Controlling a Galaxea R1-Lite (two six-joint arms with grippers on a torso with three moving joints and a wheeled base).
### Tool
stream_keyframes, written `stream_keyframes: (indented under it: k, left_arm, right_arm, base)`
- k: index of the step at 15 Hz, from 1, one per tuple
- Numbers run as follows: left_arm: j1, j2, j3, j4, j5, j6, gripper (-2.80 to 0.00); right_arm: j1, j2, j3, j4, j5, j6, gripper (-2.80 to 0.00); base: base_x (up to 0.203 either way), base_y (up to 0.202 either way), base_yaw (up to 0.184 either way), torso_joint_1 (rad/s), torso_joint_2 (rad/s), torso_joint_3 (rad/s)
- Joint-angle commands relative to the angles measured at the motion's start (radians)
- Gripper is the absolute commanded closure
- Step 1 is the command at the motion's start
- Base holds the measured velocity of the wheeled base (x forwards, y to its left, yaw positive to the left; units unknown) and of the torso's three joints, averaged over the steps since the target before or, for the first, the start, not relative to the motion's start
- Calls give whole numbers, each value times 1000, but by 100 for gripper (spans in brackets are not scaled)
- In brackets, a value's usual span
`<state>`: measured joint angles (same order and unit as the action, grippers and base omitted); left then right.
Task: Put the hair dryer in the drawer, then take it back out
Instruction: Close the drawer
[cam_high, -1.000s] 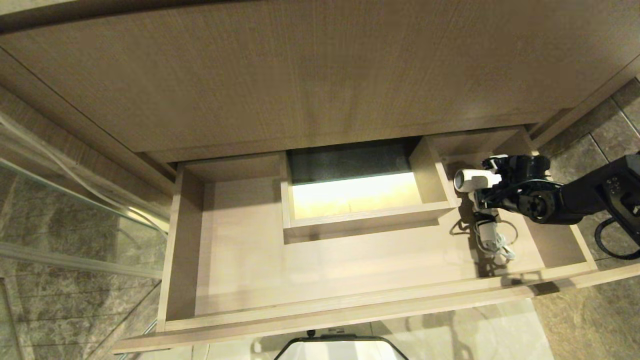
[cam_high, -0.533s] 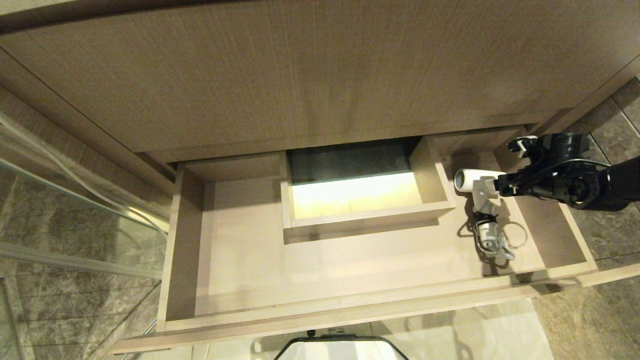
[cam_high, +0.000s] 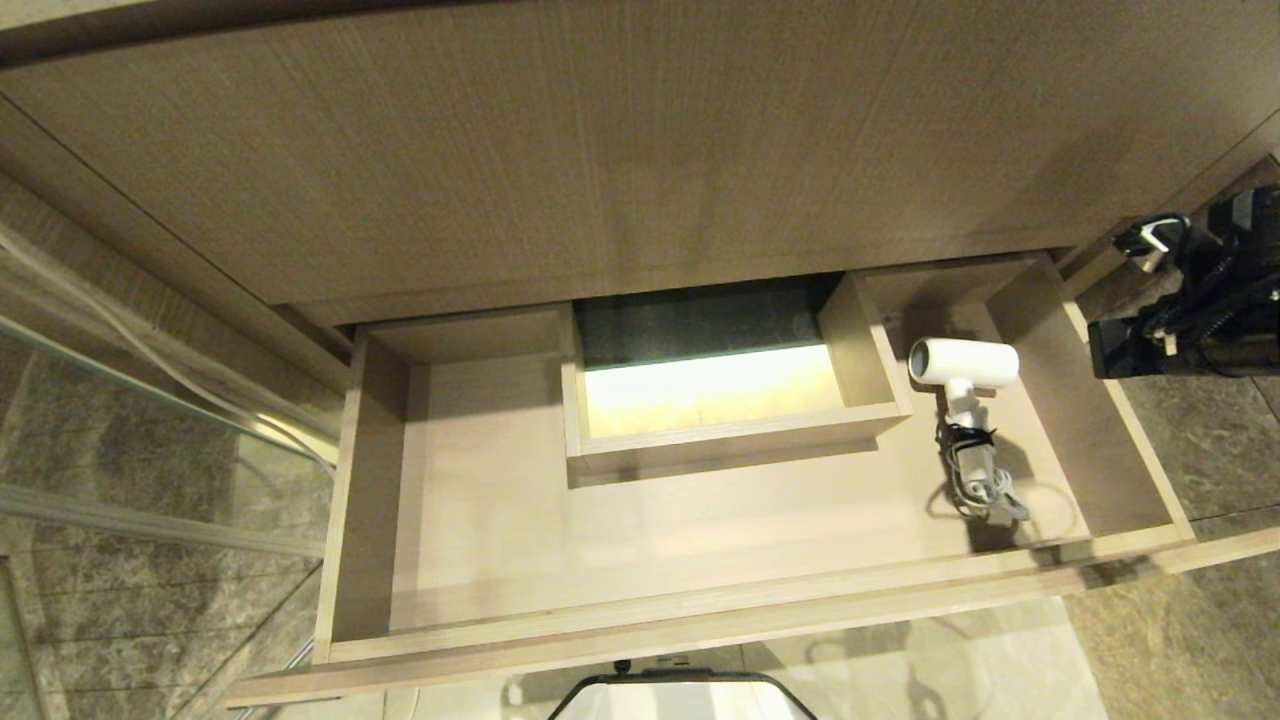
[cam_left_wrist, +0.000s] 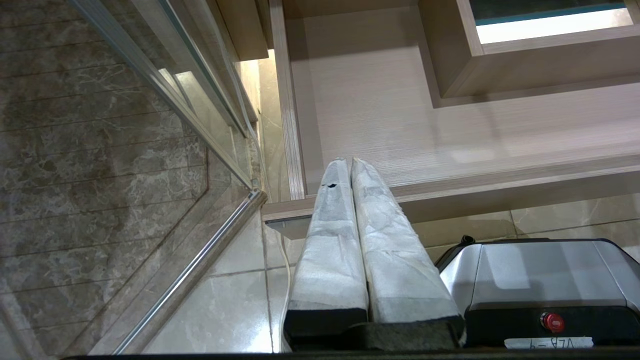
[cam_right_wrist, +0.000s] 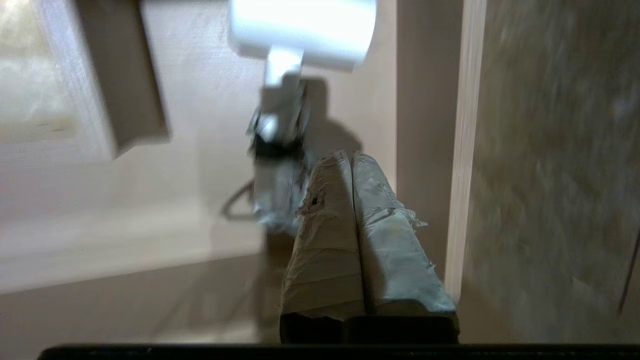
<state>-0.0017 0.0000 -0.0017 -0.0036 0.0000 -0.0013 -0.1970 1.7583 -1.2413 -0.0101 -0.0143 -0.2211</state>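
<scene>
Marble-patterned floor tiles (cam_high: 1200, 640) and a glass panel (cam_high: 150, 400) flank the wide wood-grain drawer (cam_high: 700, 625), pulled open beneath a taller wood-grain panel (cam_high: 640, 150). Inside the drawer, to the right of the boxed cut-out (cam_high: 720, 400) at its middle, the white hair dryer (cam_high: 962, 362) lies on the drawer floor, barrel toward the back and handle pointing to the front, its bundled cord (cam_high: 985, 490) resting beside the handle's end. Nothing touches it. The right tool (cam_right_wrist: 350, 160) hangs outside the drawer's right wall, above the tiled floor, well apart from the hair dryer, its taped fingers (cam_right_wrist: 330, 235) pressed together and empty (the wrist view shows no gap between them). The left tool (cam_left_wrist: 350, 162) sits low in front of the drawer's left front corner, its fingers likewise together and holding nothing, next to the robot's grey base (cam_left_wrist: 540, 270) with its small red button (cam_left_wrist: 554, 321).
</scene>
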Motion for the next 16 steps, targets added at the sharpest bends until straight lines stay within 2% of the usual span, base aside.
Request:
stream_keyframes:
  k: [1, 5, 11, 16]
  left_arm:
    - [0, 0, 0, -1, 0, 0, 0]
    - [0, 1, 0, 1, 0, 0, 0]
    - [0, 0, 0, -1, 0, 0, 0]
    - [0, 2, 0, 1, 0, 0, 0]
  right_arm:
    - [1, -176, 121, 84, 2, -11, 0]
    - [-1, -345, 347, 214, -8, -77, 0]
    - [-1, -455, 622, 321, -34, -82, 0]
    - [-1, -411, 743, 268, -37, -77, 0]
  base:
    - [0, 0, 0, 0, 0, 0]
    - [0, 0, 0, 0, 0, 0]
    - [0, 0, 0, 0, 0, 0]
    - [0, 0, 0, 0, 0, 0]
